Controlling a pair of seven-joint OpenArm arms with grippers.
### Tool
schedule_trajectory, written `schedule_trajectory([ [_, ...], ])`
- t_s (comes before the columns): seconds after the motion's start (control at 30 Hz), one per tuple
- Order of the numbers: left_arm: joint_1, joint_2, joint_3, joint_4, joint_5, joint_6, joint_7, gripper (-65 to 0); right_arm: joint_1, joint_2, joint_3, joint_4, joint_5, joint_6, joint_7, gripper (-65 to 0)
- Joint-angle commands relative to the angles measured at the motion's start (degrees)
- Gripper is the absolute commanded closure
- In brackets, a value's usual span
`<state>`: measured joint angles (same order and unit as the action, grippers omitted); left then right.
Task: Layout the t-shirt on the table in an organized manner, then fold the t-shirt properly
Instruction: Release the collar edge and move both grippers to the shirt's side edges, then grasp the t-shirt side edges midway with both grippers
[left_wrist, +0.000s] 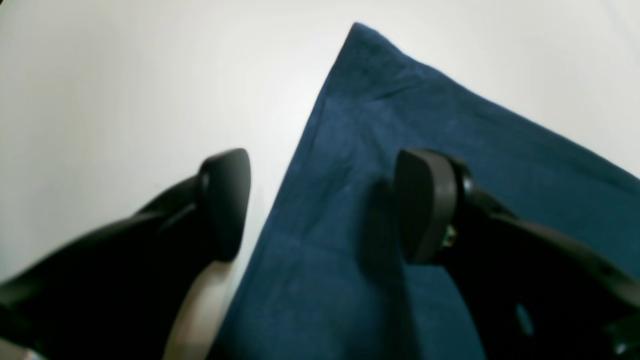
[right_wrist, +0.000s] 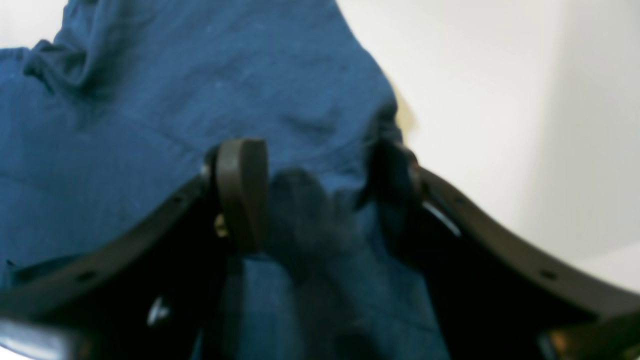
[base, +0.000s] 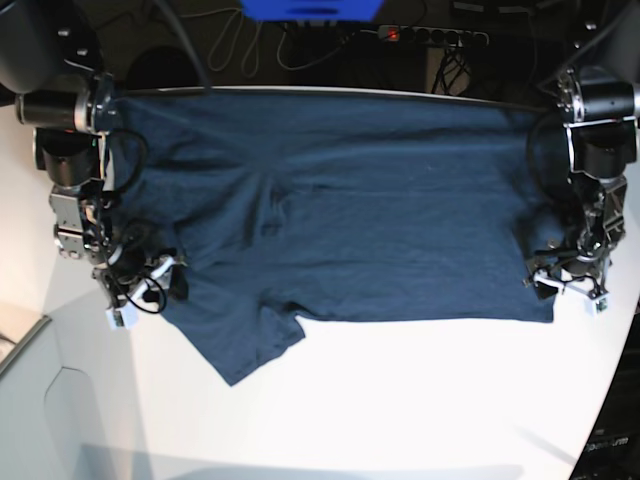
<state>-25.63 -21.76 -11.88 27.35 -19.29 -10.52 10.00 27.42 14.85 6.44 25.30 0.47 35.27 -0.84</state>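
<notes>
Left wrist view: left claw (left_wrist: 320, 205) spread wide, one finger over bare white surface (left_wrist: 125, 90), the other over the navy t-shirt (left_wrist: 400, 100), straddling its straight edge. Right wrist view: right claw (right_wrist: 320, 195) likewise apart, low over wrinkled cloth near the shirt's edge. Base view: shirt spread flat across the surface's far edge, one sleeve (base: 250, 350) pointing toward the near edge.
</notes>
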Motion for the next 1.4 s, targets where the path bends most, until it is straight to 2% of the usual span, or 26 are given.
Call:
schedule_trajectory([
  [0.0,-1.5,-1.0,0.0,0.6,1.0,-0.2,-1.3,-43.5,0.8,0.4,-0.3,0.1,-0.6,-0.5,-1.8,-33.6],
  [0.17,-1.5,-0.8,-0.2,0.6,5.6,-0.2,-1.3,-43.5,0.8,0.4,-0.4,0.1,-0.6,-8.0,-1.8,-31.8],
  [0.4,-1.7,-0.7,-0.3,0.6,5.9,-0.2,-1.4,-43.5,0.8,0.4,-0.4,0.1,-0.6,-8.3,-1.7,-8.4],
  [0.5,-1.8,-0.7,-0.3,0.6,6.0,-0.2,-1.4,-43.5,0.8,0.4,-0.4,0.1,-0.6,-8.3,-1.7,-0.4],
  [0.77,-1.8,-0.6,-0.1,0.6,6.1,-0.2,-1.3,-42.8,0.8,0.4,-0.4,0.1,-0.6,-8.3,-1.9,0.0],
  [0.83,-1.7,-0.6,-0.1,0.5,6.1,-0.2,-1.3,-38.4,0.8,0.4,-0.4,0.1,-0.6,-8.3,-1.9,0.0],
  [0.97,-1.8,-0.6,-0.1,-1.5,6.1,-0.2,-1.3,-18.2,0.8,0.4,-0.4,0.1,-0.6,-8.3,-2.0,0.0],
  [1.13,-2.1,-0.6,-0.4,-5.2,5.5,-0.3,-1.5,-1.3,0.6,0.4,-0.4,0.1,-0.6,-8.3,-2.0,0.0],
  [1.37,-2.1,-0.6,-0.6,-5.1,5.4,-0.3,-1.5,-0.3,0.6,0.4,-0.4,0.1,-0.6,-8.3,-2.0,0.0],
])
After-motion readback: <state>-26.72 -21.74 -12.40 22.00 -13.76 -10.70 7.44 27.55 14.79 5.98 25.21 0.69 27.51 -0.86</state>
